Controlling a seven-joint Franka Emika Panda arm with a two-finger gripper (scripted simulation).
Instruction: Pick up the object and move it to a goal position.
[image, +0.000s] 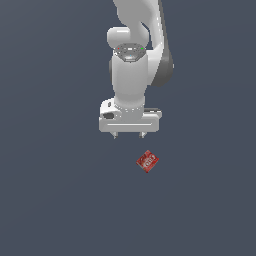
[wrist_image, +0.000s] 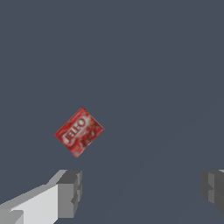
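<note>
One arm (image: 131, 75), white, single. One gripper (image: 129, 135) on it, two fingers (image: 115, 135), spread wide apart, nothing between them. Wrist view shows same two fingers (wrist_image: 70, 192), one at each side. One red box (image: 147, 161), small, flat, white lettering on top face; same box in wrist view (wrist_image: 79, 131). One bench (image: 50, 200), plain grey-blue.

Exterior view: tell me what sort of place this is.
Likely a bare simulated test scene, not a real room: a featureless grey-blue floor with no walls or furniture, one white robot arm with its tool open, and a lone small red box lying apart from it.
</note>
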